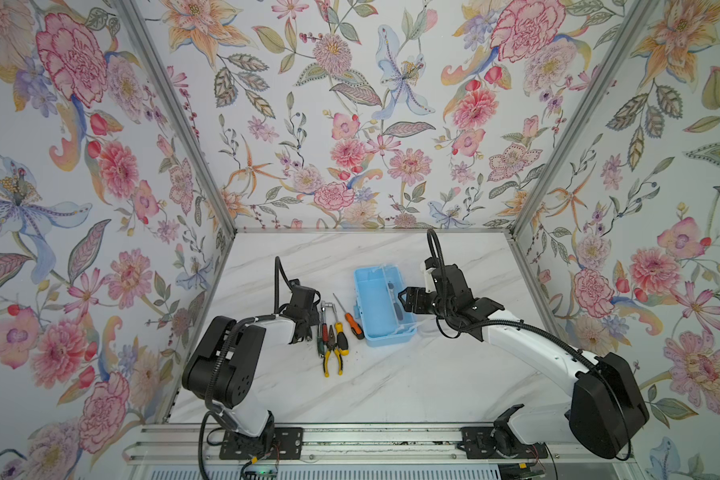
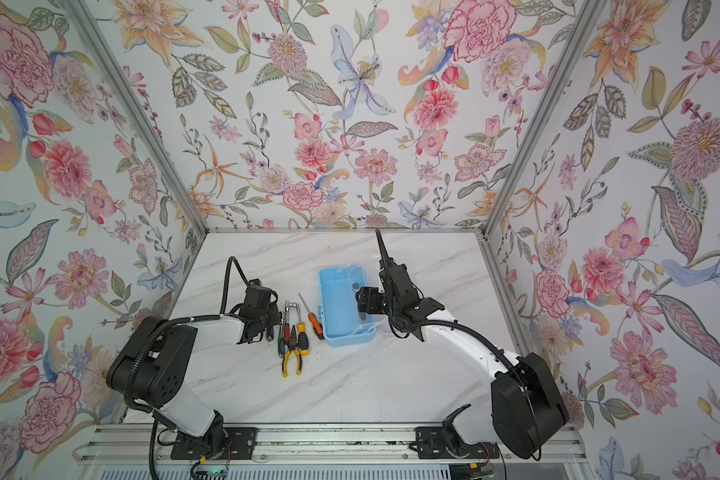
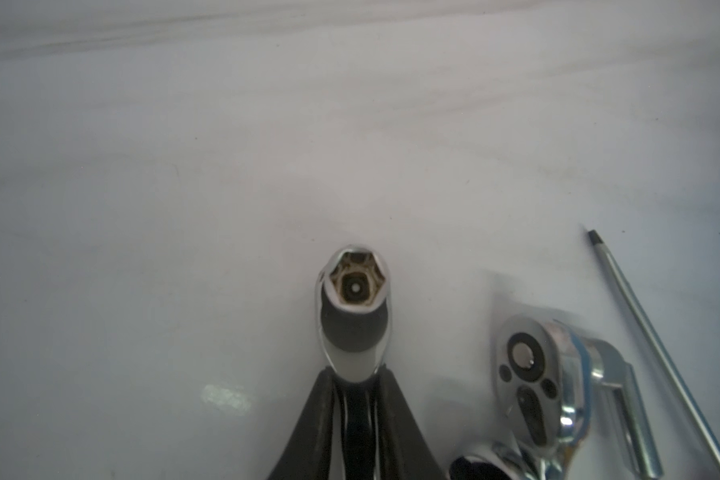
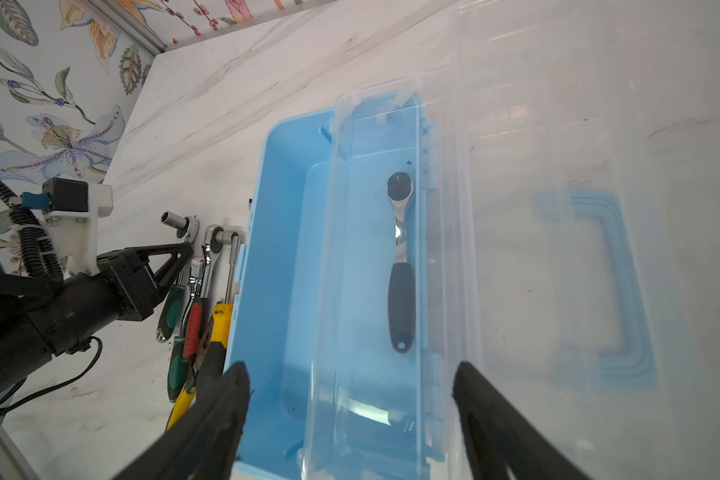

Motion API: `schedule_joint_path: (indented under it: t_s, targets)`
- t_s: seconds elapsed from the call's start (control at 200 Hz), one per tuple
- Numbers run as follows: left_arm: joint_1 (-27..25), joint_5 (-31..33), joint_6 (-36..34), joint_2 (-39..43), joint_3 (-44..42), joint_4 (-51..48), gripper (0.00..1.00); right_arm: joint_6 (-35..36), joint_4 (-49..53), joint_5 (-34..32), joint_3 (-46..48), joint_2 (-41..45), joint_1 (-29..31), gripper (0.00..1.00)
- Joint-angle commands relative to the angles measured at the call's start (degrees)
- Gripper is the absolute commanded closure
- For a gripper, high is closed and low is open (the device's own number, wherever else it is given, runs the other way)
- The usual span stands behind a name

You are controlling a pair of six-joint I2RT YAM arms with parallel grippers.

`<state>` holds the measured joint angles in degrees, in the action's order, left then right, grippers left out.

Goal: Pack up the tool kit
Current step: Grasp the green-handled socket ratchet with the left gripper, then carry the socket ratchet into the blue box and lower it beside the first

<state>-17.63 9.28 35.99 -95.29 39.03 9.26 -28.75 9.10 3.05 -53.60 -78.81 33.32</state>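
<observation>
The blue toolbox (image 1: 375,309) (image 4: 283,249) stands open on the marble table, its clear lid (image 4: 395,120) raised. A black-handled ratchet (image 4: 400,291) lies inside, seen through the lid. My right gripper (image 4: 352,370) (image 1: 404,297) hovers open over the box's right side, holding nothing. Left of the box lies a row of tools. My left gripper (image 3: 356,374) (image 4: 186,249) is shut on the chrome neck of a green-handled socket wrench (image 3: 354,299) (image 4: 171,307), the leftmost tool, with the socket end sticking out past the fingertips.
Beside the held wrench lie a red-handled ratchet (image 1: 324,320) (image 3: 528,374), yellow-handled pliers (image 1: 332,353), a yellow-black screwdriver (image 1: 341,338) and an orange screwdriver (image 1: 352,322). Floral walls close in the table on three sides.
</observation>
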Motion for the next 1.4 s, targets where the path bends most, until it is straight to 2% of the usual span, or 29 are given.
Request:
schedule_joint_path:
  t_s: [0.0,0.07,0.14,0.325,0.56,0.701,0.801,1.056,1.226,1.396]
  targets:
    - [0.4,0.2,-1.3,-2.7,0.3,-1.9,0.85,-0.1,-0.7,0.6,-0.5,-0.5,-0.4,0.21]
    - [0.3,-0.2,-1.3,-3.0,0.3,-1.8,0.9,-0.2,-0.8,1.0,-0.4,-0.6,-0.6,0.21]
    - [0.4,-0.6,-1.3,-2.9,0.6,-2.0,1.0,-0.2,-0.9,1.2,-0.5,-0.6,-0.7,0.21]
    - [0.4,-1.9,-1.0,-0.4,1.9,-3.9,1.0,-0.3,-0.9,1.8,-0.8,-0.5,-1.0,0.21]
    - [-0.2,-11.6,5.7,12.4,3.3,-4.0,1.0,-0.5,-0.6,2.4,-1.4,0.7,-1.4,0.21]
    - [-4.6,-11.1,10.1,17.8,6.0,-4.6,1.0,-0.6,-0.7,2.8,-1.3,1.0,-2.0,0.21]
    - [-8.6,-10.2,13.5,18.6,8.7,-3.4,1.0,-0.8,-1.3,3.3,-0.8,1.2,-2.5,0.2]
    - [-18.8,-9.6,19.1,9.1,17.8,1.8,1.0,-1.4,-2.2,4.3,0.7,2.7,-3.3,0.2]
    - [-21.1,-7.1,21.5,0.2,23.0,1.3,1.0,-1.3,-2.1,4.4,2.3,5.1,-4.1,0.2]
    - [-21.6,-4.9,23.8,-5.4,25.2,0.8,1.0,-1.5,-1.9,4.7,4.4,7.4,-5.3,0.2]
